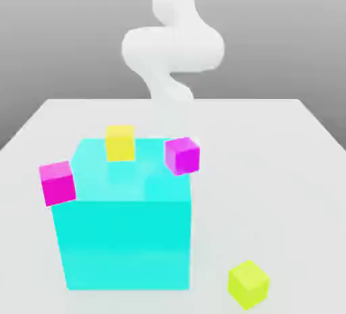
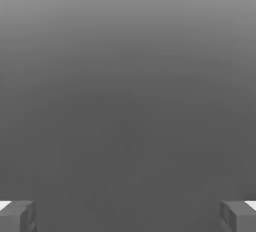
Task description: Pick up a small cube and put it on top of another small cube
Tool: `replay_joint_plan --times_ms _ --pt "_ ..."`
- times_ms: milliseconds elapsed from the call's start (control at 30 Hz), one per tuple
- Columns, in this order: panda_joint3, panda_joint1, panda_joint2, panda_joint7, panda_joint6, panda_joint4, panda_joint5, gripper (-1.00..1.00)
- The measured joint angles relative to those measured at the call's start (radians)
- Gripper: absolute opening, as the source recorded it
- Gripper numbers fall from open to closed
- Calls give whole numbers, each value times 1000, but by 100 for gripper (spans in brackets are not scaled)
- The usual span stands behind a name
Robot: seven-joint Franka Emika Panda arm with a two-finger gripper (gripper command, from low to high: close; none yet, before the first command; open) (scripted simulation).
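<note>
The small lime cube (image 1: 248,283) sits on the white table near its front edge, toward the exterior view's right. The small purplish-magenta cube (image 1: 182,155) lies farther back, on top of the big cyan cube (image 1: 121,238), at its right edge. My white arm (image 1: 172,49) rises at the far side of the table, well away from both cubes. In the hand view my gripper (image 2: 128,216) is open: its two grey fingertips (image 2: 17,215) stand wide apart with nothing between them, against plain grey background.
The big cyan cube stands in the foreground on the exterior view's left. A hot-magenta small cube (image 1: 57,182) lies at its left side and a warm yellow small cube (image 1: 120,142) on top of it, toward the back. The white table (image 1: 270,170) extends to the right.
</note>
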Motion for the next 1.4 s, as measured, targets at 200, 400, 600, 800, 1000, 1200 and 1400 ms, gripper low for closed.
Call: replay_joint_plan --times_ms 200,400,600,800,1000,1200,1400 --pt "16 45 224 -60 92 -42 0 0" --pt "38 83 441 -116 183 -83 -3 0" --pt "66 121 659 -166 273 -124 -14 0" --pt "83 158 877 -205 362 -164 -42 0" --pt "60 189 1095 -191 511 -147 -83 0" --pt "55 193 1120 -186 531 -142 -90 -100" --pt "77 177 1000 -205 434 -166 -65 -100"
